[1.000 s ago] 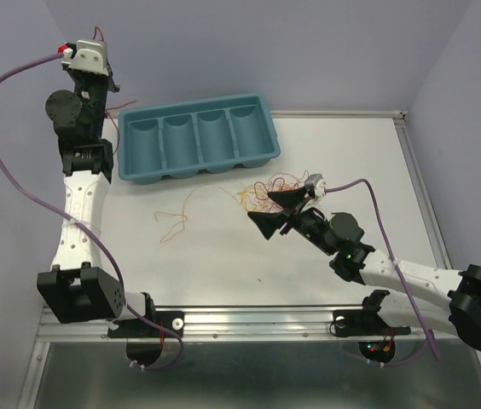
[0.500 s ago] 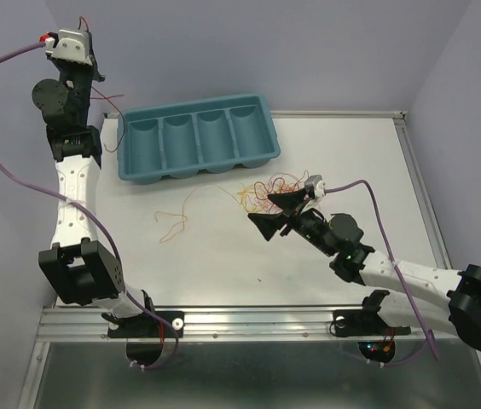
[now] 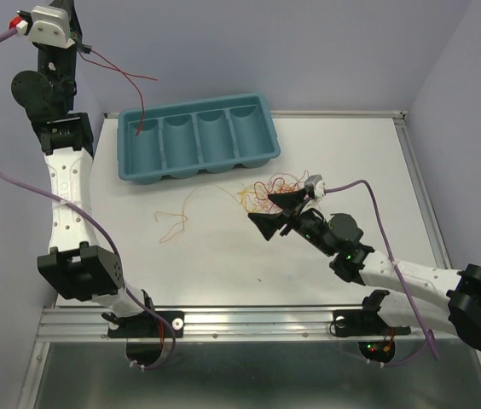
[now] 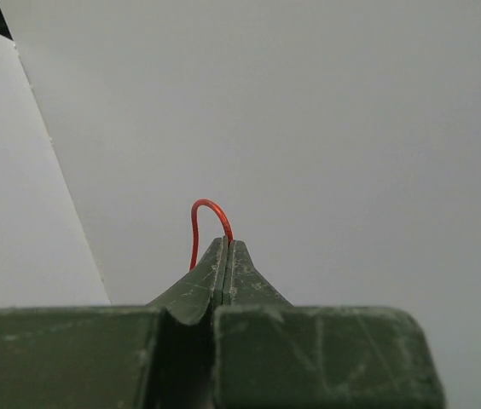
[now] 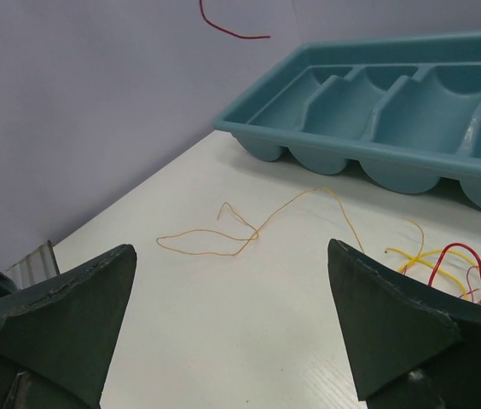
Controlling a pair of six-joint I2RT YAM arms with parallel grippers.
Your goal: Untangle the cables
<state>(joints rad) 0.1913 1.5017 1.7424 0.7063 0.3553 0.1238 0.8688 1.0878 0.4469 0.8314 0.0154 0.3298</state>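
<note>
My left gripper [image 3: 81, 48] is raised high at the far left, shut on a thin red cable [image 3: 142, 94]. The cable arcs right and hangs down, its end in the air well above the teal tray [image 3: 194, 104]. In the left wrist view the shut fingertips [image 4: 226, 244] pinch a red loop [image 4: 209, 204]. A tangle of red, yellow and orange cables [image 3: 273, 185] lies just behind my right gripper [image 3: 274, 214], which is open and empty low over the table. A loose orange cable [image 3: 175, 219] lies left of it and shows between the right jaws [image 5: 249, 232].
The teal four-compartment tray [image 5: 394, 102] stands at the back of the white table. The tangle's edge [image 5: 458, 260] shows beside the right finger. Purple walls close in the back and both sides. The hanging red cable's bend [image 5: 228, 32] shows above the tray.
My left arm has risen and swung back-left, lifting the red cable until it hangs over the tray's leftmost compartment. The right arm has not moved.
</note>
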